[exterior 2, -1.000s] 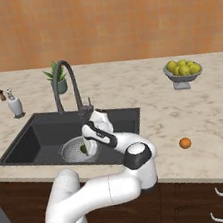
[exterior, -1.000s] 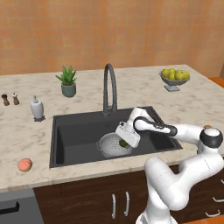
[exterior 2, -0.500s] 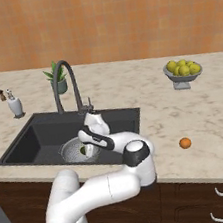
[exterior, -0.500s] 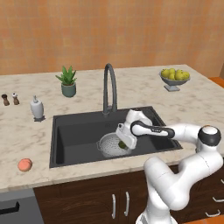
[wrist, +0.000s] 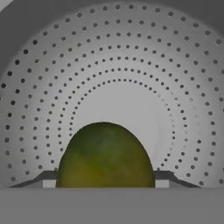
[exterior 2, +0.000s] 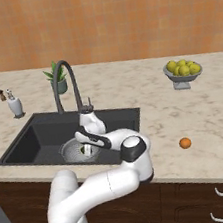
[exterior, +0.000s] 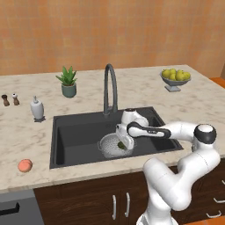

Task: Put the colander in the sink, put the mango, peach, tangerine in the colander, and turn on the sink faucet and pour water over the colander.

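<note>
The silver-grey colander sits in the black sink, right of the middle. My gripper reaches down into it, shut on the dark green mango. In the hand view the mango fills the gap between both fingertips, just above the colander's perforated floor. The peach lies on the counter left of the sink. On the counter to the sink's right rests the tangerine. The dark gooseneck faucet stands behind the basin, no water running.
A pedestal bowl of yellow-green fruit stands at the back right. A potted plant, a soap dispenser and two small shakers stand behind and left of the sink.
The hand has sunk lower and slightly left, carrying the mango down inside the colander. Nothing else has moved.
</note>
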